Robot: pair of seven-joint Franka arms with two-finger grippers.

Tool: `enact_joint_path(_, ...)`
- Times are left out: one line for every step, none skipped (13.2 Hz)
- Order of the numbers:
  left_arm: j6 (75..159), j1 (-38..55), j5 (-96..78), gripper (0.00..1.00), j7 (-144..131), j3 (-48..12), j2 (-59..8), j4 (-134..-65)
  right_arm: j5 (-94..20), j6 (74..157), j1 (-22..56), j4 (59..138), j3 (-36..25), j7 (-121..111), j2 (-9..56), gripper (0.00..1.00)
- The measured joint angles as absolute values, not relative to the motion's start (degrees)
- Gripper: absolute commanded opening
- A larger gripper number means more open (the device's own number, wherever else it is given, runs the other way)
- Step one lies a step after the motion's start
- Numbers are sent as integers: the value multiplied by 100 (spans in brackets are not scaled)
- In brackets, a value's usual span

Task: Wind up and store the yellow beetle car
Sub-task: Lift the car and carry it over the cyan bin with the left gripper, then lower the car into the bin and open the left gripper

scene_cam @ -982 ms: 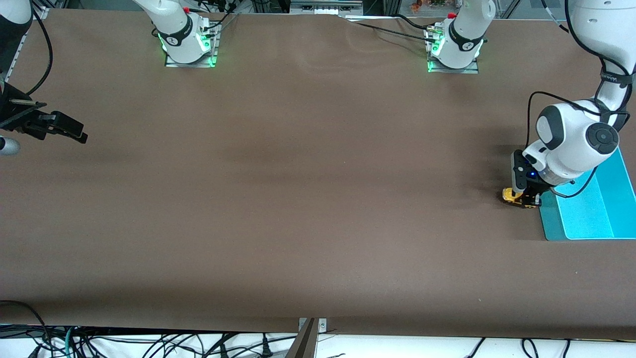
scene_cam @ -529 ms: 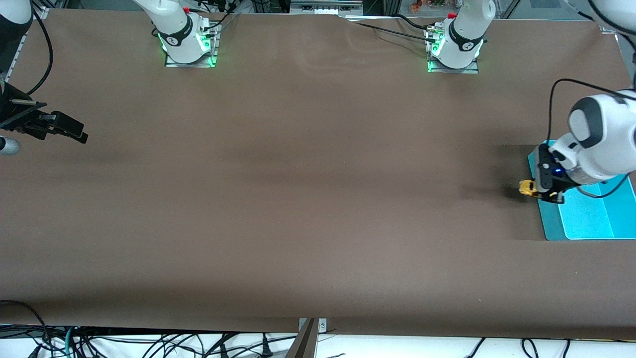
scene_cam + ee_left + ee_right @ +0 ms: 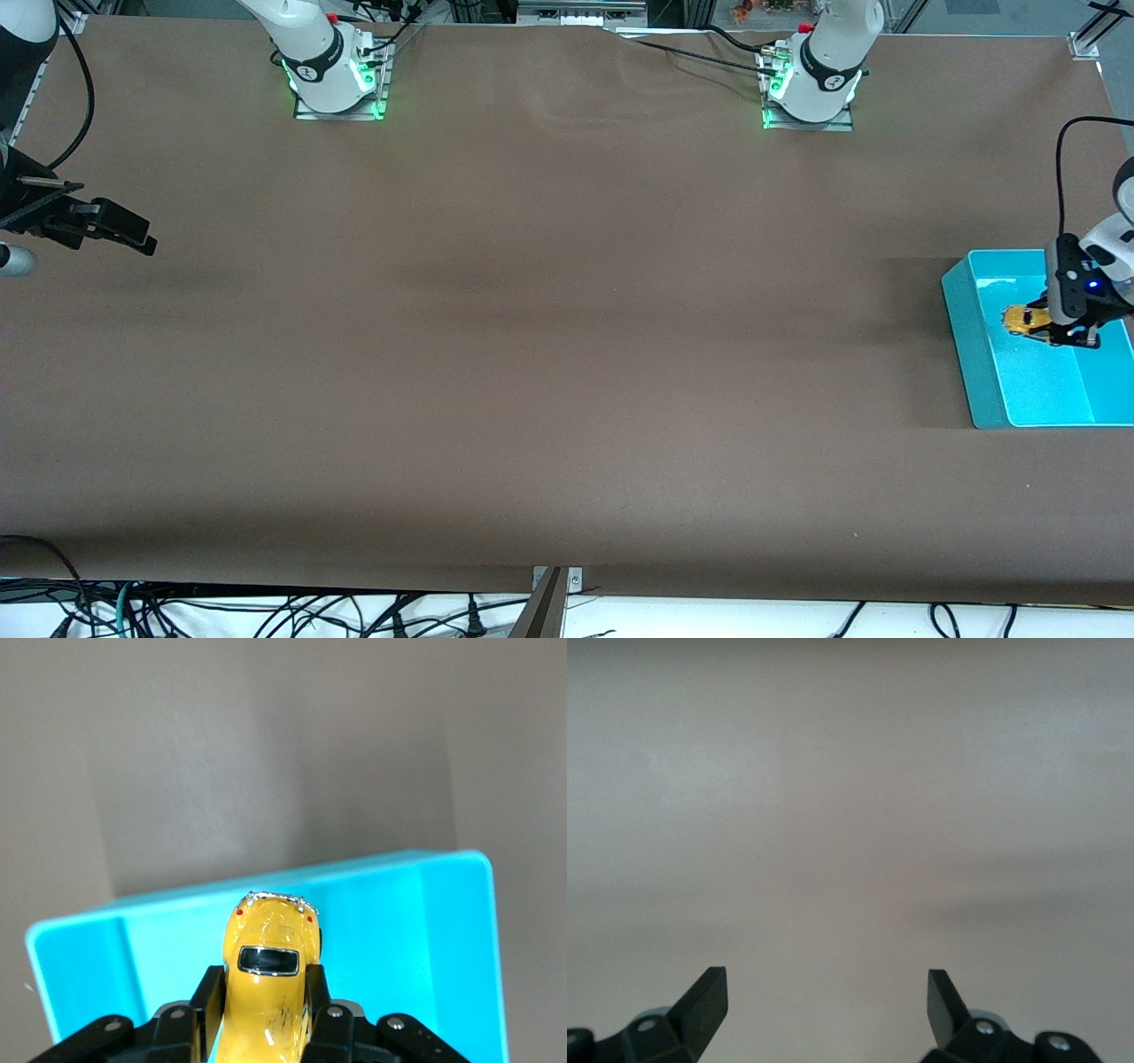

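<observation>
The left hand [image 3: 1050,330] hangs over the turquoise bin [image 3: 1028,390], which sits at about three o'clock on the brown tabletop [image 3: 549,354], at the left arm's end. Its two black fingers [image 3: 205,992] are clamped on the flanks of the yellow beetle car [image 3: 1019,319], so the car is held up in the air above the bin's interior, clear of the bin's floor as far as the front view shows. In the left wrist view the car [image 3: 270,979] sticks out from between the fingers, its dark rear window, two small red tail lights and chrome bumper all visible, with the bin's [image 3: 416,930] light floor and rounded rim beneath it and bare tabletop past the rim.

The right hand [image 3: 133,235] waits at about nine o'clock, over the tabletop at the right arm's end, well apart from the bin and the car. In the right wrist view its fingers [image 3: 704,1001] stand wide apart with nothing between them, only plain tabletop below.

The two arm bases stand at roughly eleven and one o'clock along the tabletop's edge.
</observation>
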State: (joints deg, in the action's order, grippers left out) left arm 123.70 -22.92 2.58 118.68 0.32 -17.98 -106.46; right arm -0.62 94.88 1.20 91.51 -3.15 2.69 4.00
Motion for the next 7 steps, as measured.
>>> enact_joint_path(12383,-2426,258,43,11970,33,-1858,-10607,-63,9488,120,9151,-315,269,400,100)
enact_joint_path(12408,-2525,258,43,12065,32,-1944,-10551,-63,9487,120,9151,-315,269,400,100)
enact_joint_path(12516,-2584,258,43,12092,32,-2057,-10507,-64,9487,121,9151,-315,269,400,100)
enact_joint_path(12678,-2626,258,42,12091,28,-2192,-10487,-64,9488,121,9151,-315,269,400,100)
enact_joint_path(12847,-2670,257,42,12087,27,-2348,-10480,-64,9487,121,9151,-315,269,400,100)
enact_joint_path(13072,-2719,257,42,12078,27,-2535,-10475,-64,9487,123,9151,-315,269,400,100)
enact_joint_path(13252,-2760,256,42,12049,27,-2704,-10472,-64,9487,123,9151,-315,269,400,100)
